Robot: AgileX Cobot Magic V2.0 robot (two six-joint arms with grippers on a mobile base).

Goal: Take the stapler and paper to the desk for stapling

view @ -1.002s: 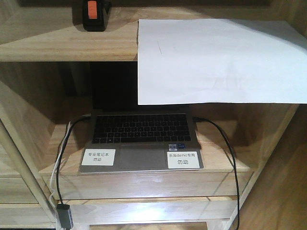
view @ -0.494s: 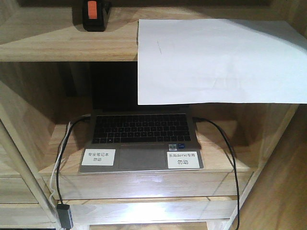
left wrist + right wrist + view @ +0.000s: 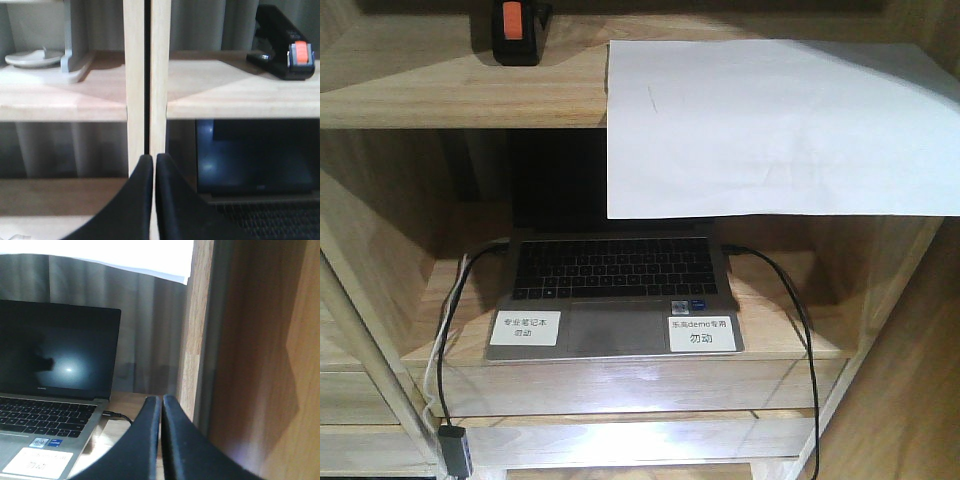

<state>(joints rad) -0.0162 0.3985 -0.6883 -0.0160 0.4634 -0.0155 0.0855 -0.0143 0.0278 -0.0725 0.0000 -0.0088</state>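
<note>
The left tool [image 3: 150, 159] and the right tool [image 3: 161, 399] each have their fingers pressed together on nothing. The left faces a shelf upright, and the right sits low beside the laptop [image 3: 50, 390]. Over the last second nothing has shifted: the stapler [image 3: 512, 30] sits untouched at the back left of the upper shelf [image 3: 450, 95], and the paper [image 3: 770, 125] lies at that shelf's right end, draped over its front edge. So I judge the fetching has not begun, with both things yet to be gripped and the bench out of view.
</note>
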